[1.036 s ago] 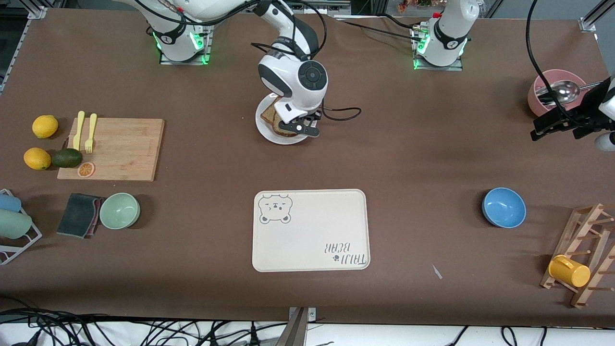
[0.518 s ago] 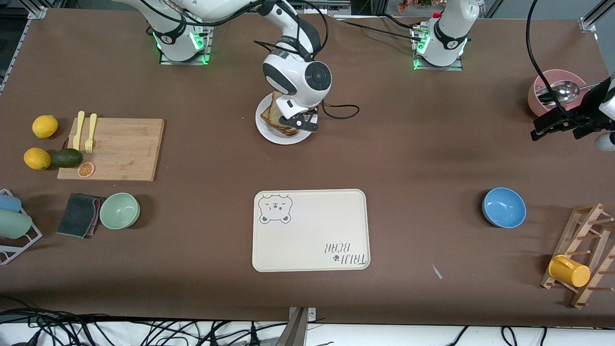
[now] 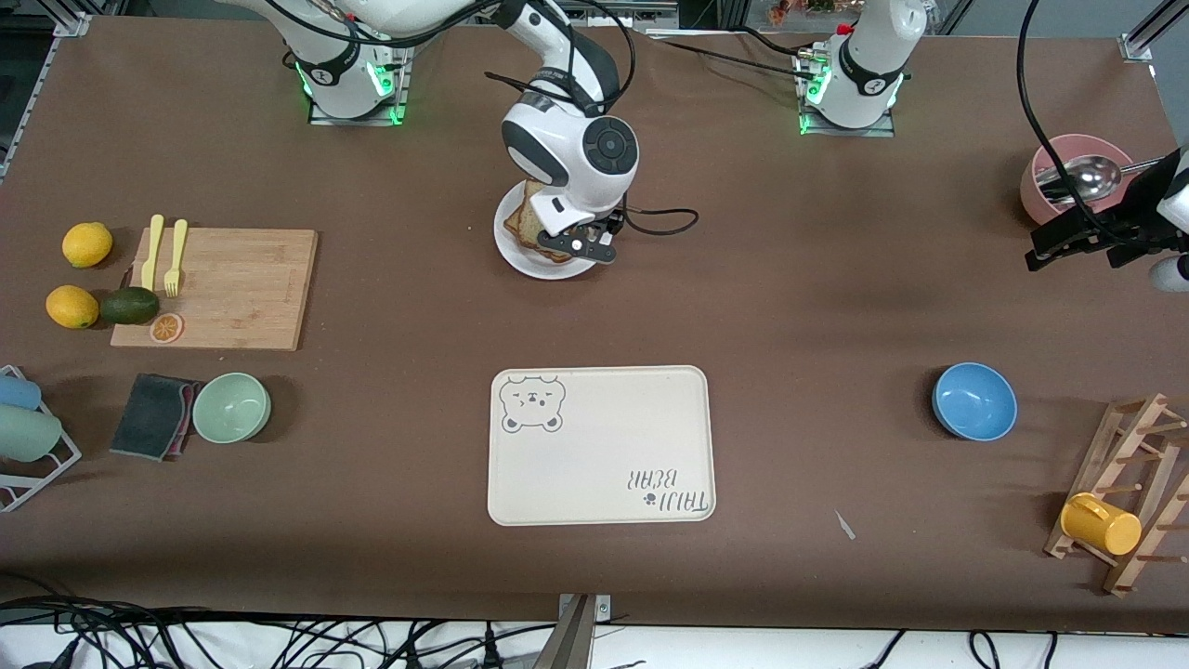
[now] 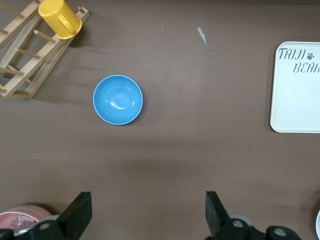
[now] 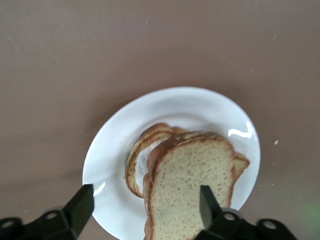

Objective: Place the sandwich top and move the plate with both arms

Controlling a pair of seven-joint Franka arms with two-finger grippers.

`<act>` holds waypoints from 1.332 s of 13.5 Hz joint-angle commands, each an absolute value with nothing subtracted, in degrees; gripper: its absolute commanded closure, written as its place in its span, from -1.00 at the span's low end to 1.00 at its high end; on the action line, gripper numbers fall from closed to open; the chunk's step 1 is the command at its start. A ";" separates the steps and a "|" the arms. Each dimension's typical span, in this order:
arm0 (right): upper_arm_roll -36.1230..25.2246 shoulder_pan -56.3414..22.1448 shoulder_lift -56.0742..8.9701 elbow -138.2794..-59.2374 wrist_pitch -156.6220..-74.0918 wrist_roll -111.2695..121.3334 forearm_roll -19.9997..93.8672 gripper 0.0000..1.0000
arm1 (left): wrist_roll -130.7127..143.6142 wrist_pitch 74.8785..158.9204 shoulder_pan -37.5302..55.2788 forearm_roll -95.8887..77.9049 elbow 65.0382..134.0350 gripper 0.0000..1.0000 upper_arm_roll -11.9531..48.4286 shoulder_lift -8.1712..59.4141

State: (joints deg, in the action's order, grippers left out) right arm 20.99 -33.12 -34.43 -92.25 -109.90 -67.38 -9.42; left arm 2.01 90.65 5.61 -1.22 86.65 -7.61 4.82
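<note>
Sandwich top [image 5: 192,187] on plate [image 5: 120,135] | lower slices mostly hidden

The front camera looked down from high across the table [image 3: 836,307] toward both bases, taking in its whole top. The left wrist camera looked down from well above, sharing the blue bowl [image 4: 118,99], tray [image 4: 295,107] corner and rack [image 4: 25,60] with it. The right wrist camera hung close over the plate [image 5: 185,107], also seen from the front.
</note>
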 commanded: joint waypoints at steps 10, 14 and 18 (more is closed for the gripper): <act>21.09 -6.97 -28.83 -81.74 -93.17 -25.18 -6.33 -1.00 | 4.30 89.30 6.15 -2.64 85.78 -1.00 -7.30 4.92; 9.98 -3.95 -22.96 -84.01 -93.87 -1.21 0.32 -1.00 | 7.47 89.47 6.33 -2.55 85.00 -1.00 -7.21 6.50; 2.21 -3.87 -12.25 -94.19 -94.04 4.49 2.99 -1.00 | 7.56 89.56 6.24 -2.90 77.27 -1.00 -7.29 12.90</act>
State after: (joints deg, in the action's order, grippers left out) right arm 3.73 -3.46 -20.73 -85.58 -93.39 3.62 2.13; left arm 6.80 90.48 6.24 -1.22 83.34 -7.14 8.05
